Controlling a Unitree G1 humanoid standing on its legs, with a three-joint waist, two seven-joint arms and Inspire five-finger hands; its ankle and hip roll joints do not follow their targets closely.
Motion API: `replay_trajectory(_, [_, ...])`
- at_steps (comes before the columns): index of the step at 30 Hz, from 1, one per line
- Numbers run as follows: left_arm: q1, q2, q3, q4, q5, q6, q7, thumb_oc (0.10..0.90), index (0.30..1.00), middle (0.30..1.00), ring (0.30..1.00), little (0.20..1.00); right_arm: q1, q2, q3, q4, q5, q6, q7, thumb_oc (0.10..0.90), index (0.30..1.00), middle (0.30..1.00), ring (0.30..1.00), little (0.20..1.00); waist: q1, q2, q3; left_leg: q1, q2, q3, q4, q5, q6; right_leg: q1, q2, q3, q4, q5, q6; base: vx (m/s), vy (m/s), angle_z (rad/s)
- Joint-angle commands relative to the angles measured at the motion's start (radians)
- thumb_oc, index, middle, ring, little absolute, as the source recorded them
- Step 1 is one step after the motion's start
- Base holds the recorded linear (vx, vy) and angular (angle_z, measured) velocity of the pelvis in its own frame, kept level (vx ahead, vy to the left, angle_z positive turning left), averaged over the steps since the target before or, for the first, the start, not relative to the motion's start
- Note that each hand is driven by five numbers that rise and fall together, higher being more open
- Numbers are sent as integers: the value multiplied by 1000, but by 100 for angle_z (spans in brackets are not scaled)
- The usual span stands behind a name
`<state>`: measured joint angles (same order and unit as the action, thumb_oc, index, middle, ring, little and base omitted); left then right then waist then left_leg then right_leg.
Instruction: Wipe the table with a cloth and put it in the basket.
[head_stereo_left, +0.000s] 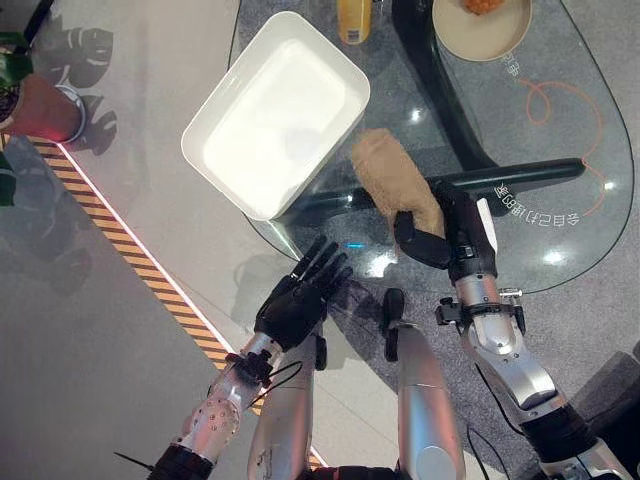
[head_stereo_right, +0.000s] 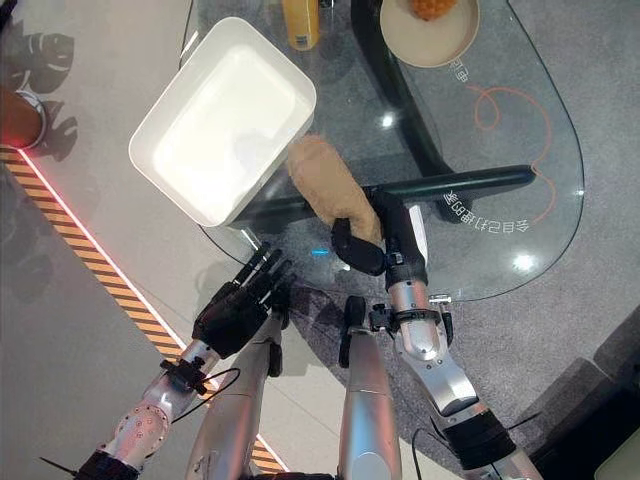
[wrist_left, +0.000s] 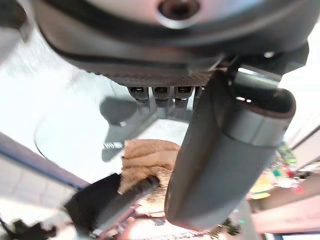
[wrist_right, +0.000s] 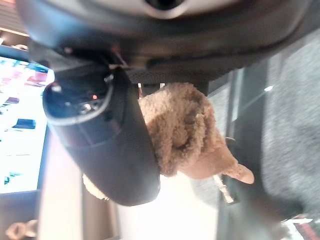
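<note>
A tan cloth hangs bunched above the glass table, beside the near right corner of the white rectangular basket. My right hand holds the cloth's near end. Its thumb and fingers are curled round the fabric, and the right wrist view shows the cloth pinched against the palm. My left hand hovers off the table's near edge with straight fingers, holding nothing. The left wrist view looks out past that hand at the cloth.
A beige bowl with orange food and a yellow bottle stand at the table's far side. Dark table legs run under the glass. A red plant pot and striped floor tape lie to the left.
</note>
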<state>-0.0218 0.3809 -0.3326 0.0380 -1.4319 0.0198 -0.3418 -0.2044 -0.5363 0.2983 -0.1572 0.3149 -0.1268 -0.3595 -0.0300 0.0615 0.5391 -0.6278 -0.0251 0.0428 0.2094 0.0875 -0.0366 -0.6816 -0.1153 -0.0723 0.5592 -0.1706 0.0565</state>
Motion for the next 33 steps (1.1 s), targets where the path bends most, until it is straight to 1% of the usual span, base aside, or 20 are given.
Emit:
replay_trajectory(1, [45, 16, 22, -139, -18, -23, -60, 800, 900, 900, 900, 900, -31, -24, -90, -214, 101, -230, 84, 100, 300, 300, 300, 200, 0, -36, -19, 20, -57, 19, 166, -163, 75, 86, 71, 11, -261, 175, 5, -3, -51, -1])
replay_trajectory(4, [32, 16, 32, -138, 9, -28, -34, 800, 900, 900, 900, 900, -32, -20, -90, -259, 142, -266, 172, 100, 300, 300, 300, 200, -2, -43, -19, 17, -57, 19, 167, -162, 76, 84, 75, 13, -262, 176, 5, -3, -24, -1])
replay_trajectory(7, [10, 15, 41, -128, 11, -33, -4, 800, 900, 900, 900, 900, -37, -14, -83, -287, 192, -278, 254, 100, 300, 300, 300, 200, -5, -48, -19, 15, -57, 19, 169, -158, 75, 83, 79, 17, -260, 177, 5, 0, 0, 0])
replay_trajectory(10, [-12, 11, 68, -130, 17, -28, 3, 800, 900, 900, 900, 900, -43, -10, -73, -293, 229, -257, 301, 100, 300, 300, 300, 200, -8, -51, -19, 7, -57, 23, 179, -159, 74, 79, 82, 19, -257, 175, 3, 0, 0, 0])
replay_trajectory(14, [-27, 12, 72, -152, 24, -51, 5, 800, 900, 900, 900, 900, -29, -15, -50, -289, 242, -242, 340, 100, 300, 300, 300, 200, -13, -53, -19, -10, -56, 23, 189, -154, 73, 65, 85, 24, -252, 176, 1, -1, 2, -1])
replay_trajectory(18, [-49, 11, 76, -162, 30, -69, -11, 800, 900, 900, 900, 900, -32, -16, -25, -273, 250, -201, 368, 100, 300, 300, 300, 200, -17, -54, -19, -23, -54, 27, 192, -149, 72, 55, 86, 26, -252, 177, -1, -8, 11, -5])
replay_trajectory(20, [-58, 17, 77, -181, 35, -65, -29, 800, 900, 900, 900, 900, -31, -23, -10, -266, 250, -180, 394, 100, 300, 300, 300, 200, -18, -53, -19, -29, -54, 27, 191, -143, 70, 52, 85, 25, -254, 179, -2, -9, 11, -12])
replay_trajectory(22, [-61, 20, 70, -188, 35, -68, -34, 800, 900, 900, 900, 900, -30, -24, 0, -267, 247, -173, 405, 100, 300, 300, 300, 200, -18, -53, -19, -31, -55, 27, 190, -141, 69, 50, 85, 26, -255, 180, -3, -2, 3, -3])
replay_trajectory(24, [-70, 26, 61, -198, 25, -72, -49, 800, 900, 900, 900, 900, -34, -28, 19, -268, 232, -153, 408, 100, 300, 300, 300, 200, -19, -53, -19, -34, -56, 25, 191, -139, 68, 48, 84, 28, -254, 181, -3, 0, 0, 0])
replay_trajectory(26, [-91, 29, 48, -220, 12, -80, -76, 800, 900, 900, 900, 900, -55, -33, 49, -259, 201, -113, 388, 100, 300, 300, 300, 200, -21, -53, -19, -41, -57, 25, 193, -137, 67, 43, 84, 30, -256, 183, -5, 0, 0, 0])
replay_trajectory(27, [-95, 28, 45, -228, 10, -84, -92, 800, 900, 900, 900, 900, -61, -35, 60, -252, 197, -104, 381, 100, 300, 300, 300, 200, -21, -53, -19, -43, -57, 25, 192, -135, 67, 42, 85, 31, -257, 183, -6, 0, 0, 0])
replay_trajectory(30, [-97, 26, 39, -237, 8, -92, -129, 800, 900, 900, 900, 900, -63, -34, 72, -240, 174, -90, 363, 100, 300, 300, 300, 200, -20, -52, -19, -44, -58, 25, 189, -133, 66, 41, 85, 32, -259, 183, -7, 0, 0, 0])
replay_trajectory(33, [-100, 35, 30, -265, 6, -101, -139, 800, 900, 900, 900, 900, -60, -39, 86, -232, 166, -85, 362, 100, 300, 300, 300, 200, -19, -50, -19, -43, -58, 25, 183, -129, 65, 43, 84, 32, -264, 184, -8, 0, 0, 0])
